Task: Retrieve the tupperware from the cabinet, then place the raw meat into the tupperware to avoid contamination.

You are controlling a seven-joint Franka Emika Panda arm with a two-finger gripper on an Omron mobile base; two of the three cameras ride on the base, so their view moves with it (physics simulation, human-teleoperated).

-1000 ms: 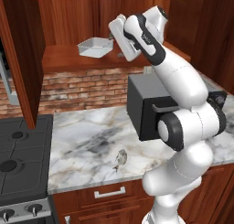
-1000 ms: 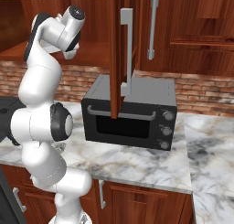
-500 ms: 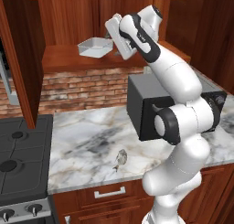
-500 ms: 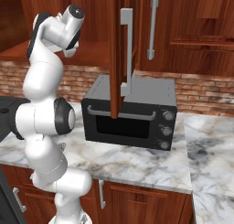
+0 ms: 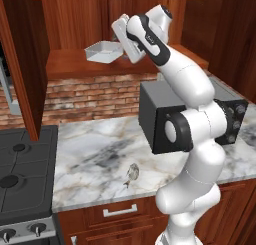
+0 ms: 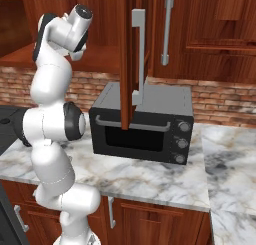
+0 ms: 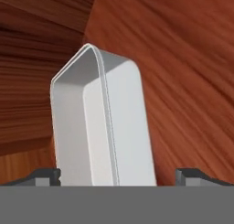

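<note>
The tupperware (image 5: 104,51) sits on the open cabinet (image 5: 75,64) shelf right in front of the claw (image 5: 119,36), and in the hand view its near edge lies between the wide-open fingertips (image 7: 45,175) (nothing gripped). Well below the claw, the raw meat (image 5: 132,173) lies on the marble worktop (image 5: 90,159). The black toaster oven (image 6: 145,124) stands below too, with an open cabinet door (image 6: 129,54) hanging in front of it.

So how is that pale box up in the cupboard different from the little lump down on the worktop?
The tupperware is a shallow, pale grey-white square container; the raw meat is a far smaller grey-brown fish-shaped lump. The tupperware sits high on the cabinet shelf at the open gripper; the raw meat lies low on the marble counter. Neither is held.
</note>
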